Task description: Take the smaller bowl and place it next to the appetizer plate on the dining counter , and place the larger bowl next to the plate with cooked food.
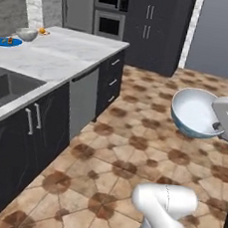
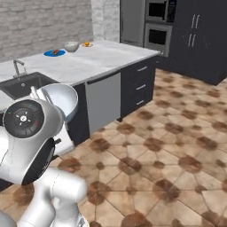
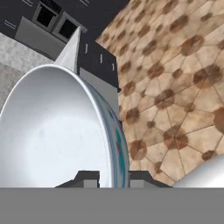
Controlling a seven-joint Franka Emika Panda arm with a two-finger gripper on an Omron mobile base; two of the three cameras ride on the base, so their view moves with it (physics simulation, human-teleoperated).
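The smaller bowl (image 1: pixel 195 114) is pinched at its rim by the gripper (image 3: pixel 111 175) and is held tilted above the tiled floor (image 1: pixel 131 153), well apart from the counter (image 1: pixel 62 55) with the blue plate (image 1: pixel 7 42)

- The smaller bowl (image 3: pixel 57 131) is cut off by the left and bottom edges of the hand view.
- In the left base view the white hand covers the right part of its rim.
- On the far desk (image 1: pixel 67 55), the food on the blue plate (image 1: pixel 7 42) and on the small plate (image 1: pixel 43 31) is too small to identify.
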